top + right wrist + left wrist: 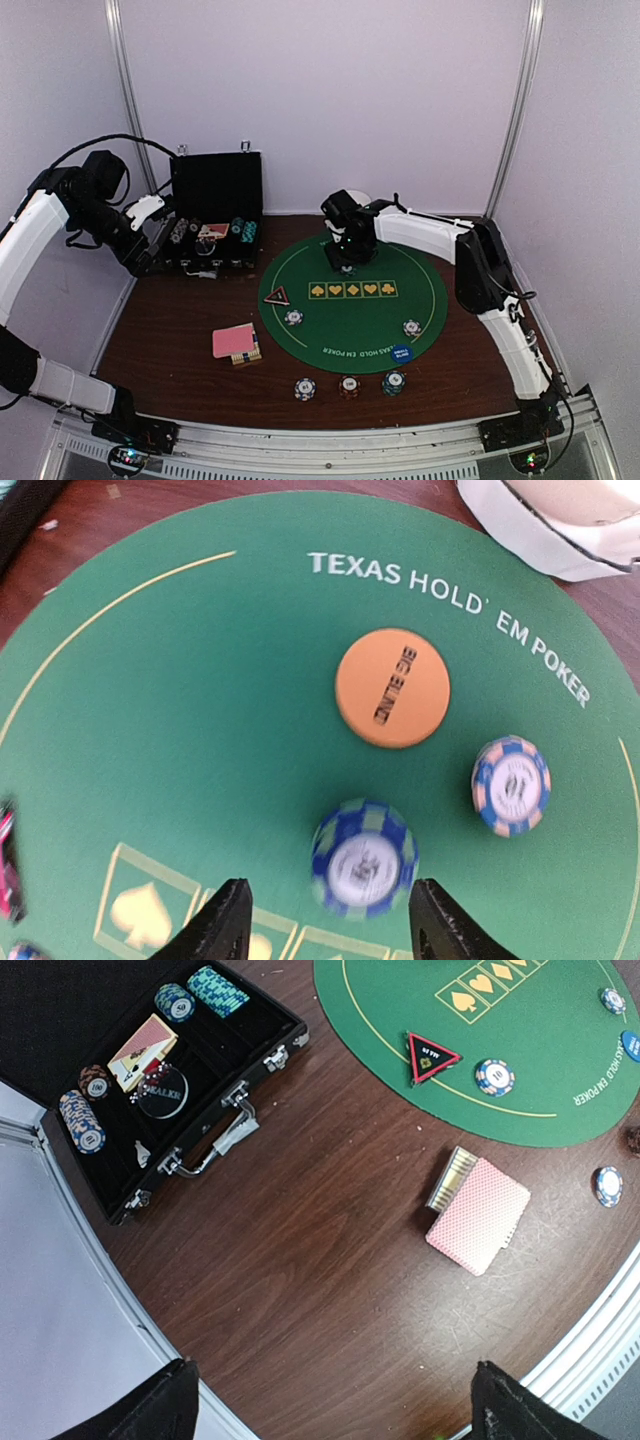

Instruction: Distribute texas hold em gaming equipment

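One blue chip [365, 860] lies on the mat [180, 700] just off the part-open right hand's [349, 264] tips. Left hand [335, 1400] wide, empty. Grasp looks near; next: close on the chip.

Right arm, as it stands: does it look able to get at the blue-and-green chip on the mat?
Probably yes. The right gripper hangs open just above the blue-and-green chip, which lies flat on the green mat. The orange button and the blue-and-peach chip lie apart from it.
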`<state>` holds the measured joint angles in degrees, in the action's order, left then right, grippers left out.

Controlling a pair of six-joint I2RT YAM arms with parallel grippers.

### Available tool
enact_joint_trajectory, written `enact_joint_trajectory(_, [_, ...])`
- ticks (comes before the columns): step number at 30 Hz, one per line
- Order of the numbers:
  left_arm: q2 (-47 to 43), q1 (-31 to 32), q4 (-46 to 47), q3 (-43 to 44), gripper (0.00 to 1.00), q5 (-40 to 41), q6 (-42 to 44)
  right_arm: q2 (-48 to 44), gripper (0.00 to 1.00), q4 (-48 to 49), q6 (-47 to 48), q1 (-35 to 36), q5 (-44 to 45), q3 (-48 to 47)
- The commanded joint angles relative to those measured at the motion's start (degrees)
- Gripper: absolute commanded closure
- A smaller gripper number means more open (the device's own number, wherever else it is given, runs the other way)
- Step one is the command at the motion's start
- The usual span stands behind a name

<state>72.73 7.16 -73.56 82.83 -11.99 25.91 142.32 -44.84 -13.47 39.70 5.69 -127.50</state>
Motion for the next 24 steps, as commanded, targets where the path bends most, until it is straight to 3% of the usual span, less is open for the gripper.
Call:
enact_joint_trajectory(1, [-1.0, -0.4, 0.6, 0.8, 0.03, 0.9, 0.9, -11.9, 0.44, 1.9, 0.2, 3.2, 0.8, 7.7])
enact_joint_trajectory(10, [-1.0, -0.4, 0.5, 1.2, 0.03, 1.1, 0.9, -34.0, 0.42, 5.1, -5.8, 11.6, -0.3, 38.3])
enact_joint_trajectory(16, [-0.9, -0.4, -0.1, 1.9, 0.03, 0.6, 0.8, -47.5, 0.26, 4.7, -14.3, 17.4, -0.6, 59.8])
enact_joint_trajectory(24, [-0.9, -0.4, -0.7, 2.3, 0.02, 0.2, 0.4, -54.2, 0.24, 1.1, -21.5, 22.9, -1.7, 68.9])
